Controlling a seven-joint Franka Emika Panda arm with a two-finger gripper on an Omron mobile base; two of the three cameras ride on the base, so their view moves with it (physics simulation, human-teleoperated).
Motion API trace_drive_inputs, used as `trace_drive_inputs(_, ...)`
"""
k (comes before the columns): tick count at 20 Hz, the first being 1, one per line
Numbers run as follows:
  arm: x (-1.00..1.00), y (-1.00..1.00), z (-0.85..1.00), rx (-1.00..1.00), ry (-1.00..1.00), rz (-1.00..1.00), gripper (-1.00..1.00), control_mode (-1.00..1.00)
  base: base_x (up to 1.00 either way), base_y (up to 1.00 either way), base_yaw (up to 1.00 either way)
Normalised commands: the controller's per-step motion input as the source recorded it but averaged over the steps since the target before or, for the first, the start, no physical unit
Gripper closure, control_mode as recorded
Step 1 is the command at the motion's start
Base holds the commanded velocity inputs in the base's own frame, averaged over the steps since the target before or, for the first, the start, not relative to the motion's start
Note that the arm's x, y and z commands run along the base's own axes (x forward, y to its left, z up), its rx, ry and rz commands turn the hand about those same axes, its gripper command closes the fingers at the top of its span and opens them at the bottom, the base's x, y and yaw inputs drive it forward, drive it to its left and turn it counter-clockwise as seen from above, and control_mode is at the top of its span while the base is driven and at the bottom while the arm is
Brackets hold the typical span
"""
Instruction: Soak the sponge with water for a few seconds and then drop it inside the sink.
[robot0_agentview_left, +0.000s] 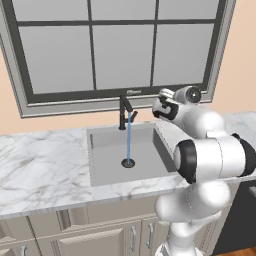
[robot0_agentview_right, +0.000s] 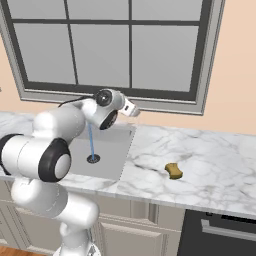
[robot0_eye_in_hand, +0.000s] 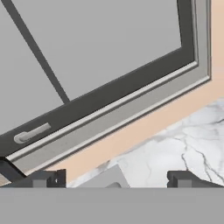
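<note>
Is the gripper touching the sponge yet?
Apart. The right base view shows the sponge alone on the countertop, well right of the sink, while the gripper is up near the window sill.

The white marble counter (robot0_agentview_right: 210, 150) runs under the window. A small yellow sponge (robot0_agentview_right: 173, 170) lies on it, well to the right of the grey sink (robot0_agentview_left: 102, 160) set down into it.

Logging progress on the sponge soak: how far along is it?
Done: the thin light-blue water stream runs into the square grey sink. In hand: nothing; the open two-finger gripper faces the window sill. Left: the small yellow sponge lies on the white marble countertop, unsoaked, not yet dropped in.
</note>
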Motion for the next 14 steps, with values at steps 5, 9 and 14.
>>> trace_drive_inputs(5, -0.33, -0.10, 0.66, 0.00, 0.12, 0.04, -1.00, -1.00, 0.00, 0.00, 0.00)
trace_drive_inputs(9, -0.22, -0.18, 0.32, 0.00, 0.26, 0.07, -1.00, -1.00, 0.00, 0.00, 0.00)
trace_drive_inputs(14, -0.12, -0.13, 0.10, 0.00, 0.29, 0.08, -1.00, -1.00, 0.00, 0.00, 0.00)
